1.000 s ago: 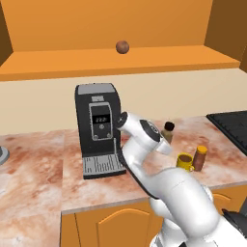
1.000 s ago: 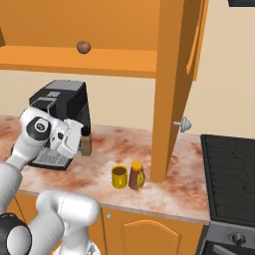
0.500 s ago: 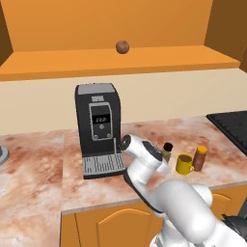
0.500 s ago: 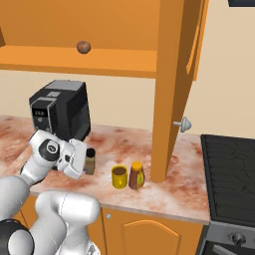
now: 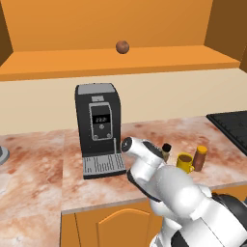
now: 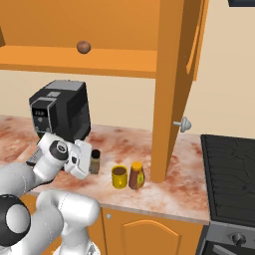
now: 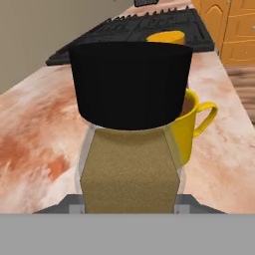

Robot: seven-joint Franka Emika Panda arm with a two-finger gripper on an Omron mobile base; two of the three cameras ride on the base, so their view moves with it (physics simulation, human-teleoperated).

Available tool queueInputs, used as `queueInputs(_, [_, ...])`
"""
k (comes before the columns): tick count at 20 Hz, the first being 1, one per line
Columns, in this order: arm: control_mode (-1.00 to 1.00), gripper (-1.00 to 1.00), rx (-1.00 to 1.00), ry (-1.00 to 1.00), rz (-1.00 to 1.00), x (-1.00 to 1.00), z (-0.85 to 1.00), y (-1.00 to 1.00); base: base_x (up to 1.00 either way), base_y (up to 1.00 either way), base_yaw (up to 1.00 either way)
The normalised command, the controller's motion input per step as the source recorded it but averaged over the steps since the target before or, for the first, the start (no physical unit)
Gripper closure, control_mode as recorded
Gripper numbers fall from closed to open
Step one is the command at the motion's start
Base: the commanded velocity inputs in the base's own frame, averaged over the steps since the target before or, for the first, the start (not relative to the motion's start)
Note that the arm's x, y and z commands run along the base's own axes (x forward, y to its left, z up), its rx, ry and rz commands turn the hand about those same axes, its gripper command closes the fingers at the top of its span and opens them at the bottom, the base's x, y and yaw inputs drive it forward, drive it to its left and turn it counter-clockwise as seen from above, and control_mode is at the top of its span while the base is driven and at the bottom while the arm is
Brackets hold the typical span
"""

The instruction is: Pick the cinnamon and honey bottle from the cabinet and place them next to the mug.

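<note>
I have the gripper (image 6: 88, 160) clamped on the cinnamon jar (image 6: 94, 161), low over the counter (image 6: 164, 191), jar upright. In the hand view the jar (image 7: 130, 124) sits right between the fingertips, black cap up, brown fill below; grip is on the lower body, which I judge keeps it level for setting down.

Left to right from the gripper, right base view: the coffee machine (image 6: 61, 112) is behind and to its left, well clear. The jar is at the fingertips. Just past the jar comes the yellow mug (image 6: 119, 176), dark liquid inside, close but apart. In the hand view the mug (image 7: 191, 119) is directly behind the jar with its handle sticking out to one side. The honey bottle (image 6: 136, 175) stands just beyond the mug, practically against it, so that half looks done. Farther on is the cabinet's open door (image 6: 169, 89), then the stove (image 6: 229, 174).

Above the gripper, the cabinet shelf (image 6: 74, 59) holds a brown ball (image 6: 83, 47), not ours.

Left base view agrees: jar (image 5: 166, 152) at the wrist end, mug (image 5: 184, 162), bottle (image 5: 199, 158) in a row.

I can't tell whether the jar's base is touching the counter. My read: final placement step; I'd lower straight down, release, and back out away from the mug so I don't clip it.
</note>
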Motion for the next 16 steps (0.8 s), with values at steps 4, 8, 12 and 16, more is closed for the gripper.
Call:
queueInputs(4, [-1.0, 1.0, 0.0, 0.07, -0.15, 0.19, -0.15, 0.0, 0.0, 0.0, 0.0])
queueInputs(8, [-1.0, 1.0, 0.0, 0.1, -0.18, 0.25, -0.12, 0.02, 0.0, 0.0, 0.0])
queueInputs(12, [-1.0, 1.0, 0.0, 0.02, -0.2, 0.21, -0.03, 0.0, 0.0, 0.0, 0.0])
queueInputs(16, [-1.0, 1.0, 0.0, 0.0, -0.14, -0.06, -0.03, -0.02, 0.0, 0.0, 0.0])
